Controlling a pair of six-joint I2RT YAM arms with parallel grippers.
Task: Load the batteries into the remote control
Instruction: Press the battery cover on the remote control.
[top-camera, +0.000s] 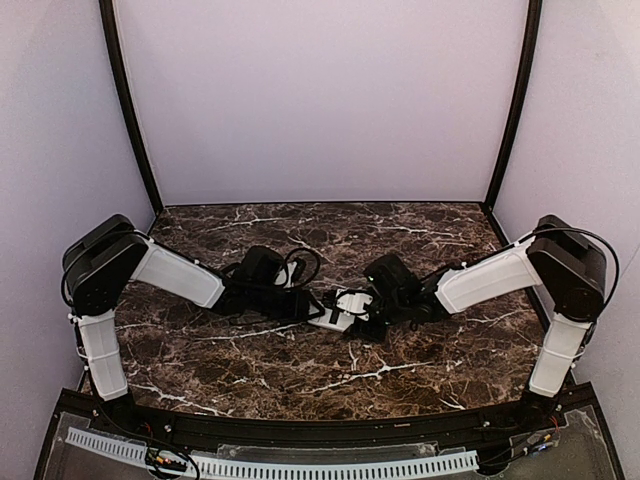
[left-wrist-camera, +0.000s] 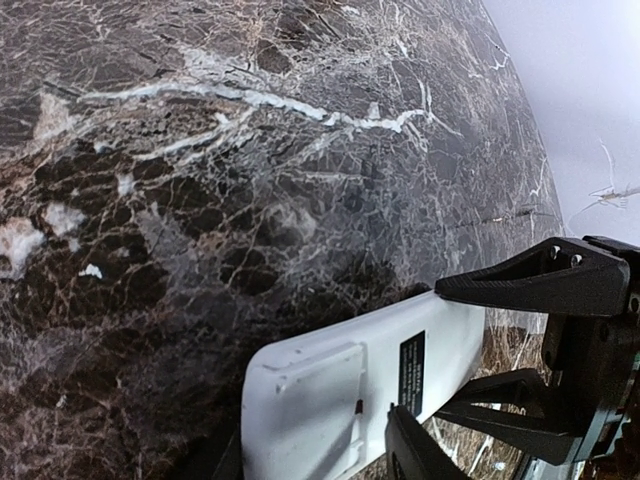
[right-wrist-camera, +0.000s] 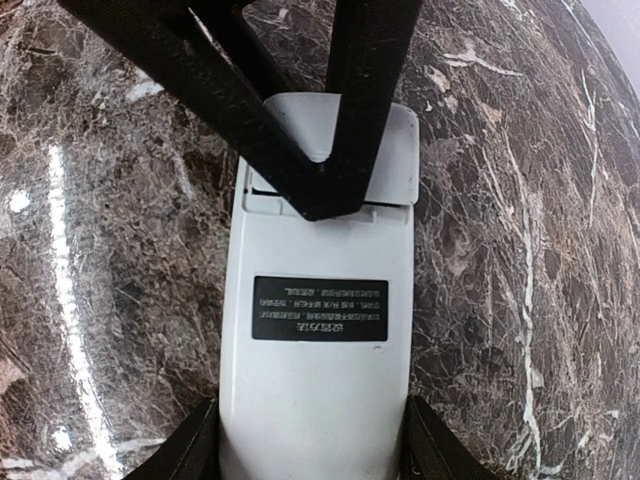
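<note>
The remote control (top-camera: 333, 318) lies white back up at mid-table between both arms. In the right wrist view the remote control (right-wrist-camera: 315, 400) shows its black label (right-wrist-camera: 320, 308), and my right gripper (right-wrist-camera: 312, 440) is shut on its sides at the label end. My left gripper (left-wrist-camera: 315, 435) is open, with its fingers either side of the end that carries the loosened battery cover (left-wrist-camera: 310, 395). One left finger (right-wrist-camera: 320, 190) reaches across that cover. From the left wrist, my right gripper (left-wrist-camera: 445, 350) clamps the far end. The batteries are out of view.
Dark veined marble (top-camera: 250, 360) surrounds the remote. Pale walls and black corner posts (top-camera: 128, 110) close the back and sides. A white perforated strip (top-camera: 300, 465) runs along the near edge by the arm bases.
</note>
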